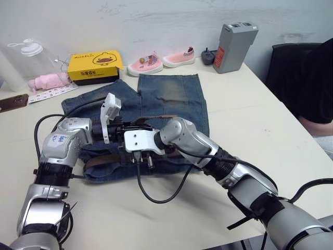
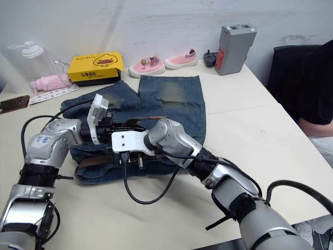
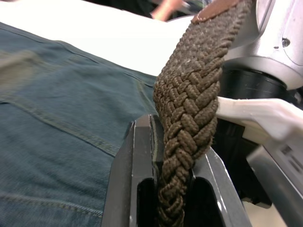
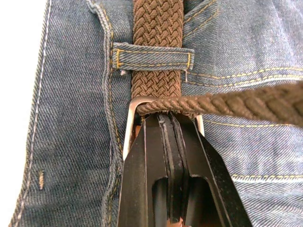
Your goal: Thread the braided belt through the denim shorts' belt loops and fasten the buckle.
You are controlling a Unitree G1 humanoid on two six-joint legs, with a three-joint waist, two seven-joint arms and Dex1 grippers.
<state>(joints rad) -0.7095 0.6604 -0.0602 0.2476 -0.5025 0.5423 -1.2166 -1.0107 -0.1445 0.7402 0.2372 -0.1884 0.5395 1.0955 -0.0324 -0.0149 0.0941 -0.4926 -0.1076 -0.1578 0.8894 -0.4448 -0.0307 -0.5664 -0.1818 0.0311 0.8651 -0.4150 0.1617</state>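
The denim shorts [image 1: 171, 94] lie flat on the table, waistband toward me. The braided belt [image 4: 157, 23] runs along the waistband and passes under a belt loop [image 4: 151, 56]. Just past that loop sits the silver buckle [image 4: 131, 116], and my right gripper [image 4: 168, 118] is shut on it. A free stretch of belt [image 4: 246, 104] crosses over the buckle frame. My left gripper [image 3: 177, 142] is shut on that free stretch a little above the shorts, and the belt rises from its fingers to the leather tip [image 3: 218, 5]. Both grippers meet over the waistband's middle [image 1: 136, 136].
At the back of the table stand a yellow box [image 1: 95, 66], a pair of pink shoes [image 1: 161, 60], a grey battery pack [image 1: 234, 47] and a plastic bottle [image 1: 28, 54]. A phone [image 1: 13, 102] lies at the left edge. A person [image 1: 317, 88] sits at the right.
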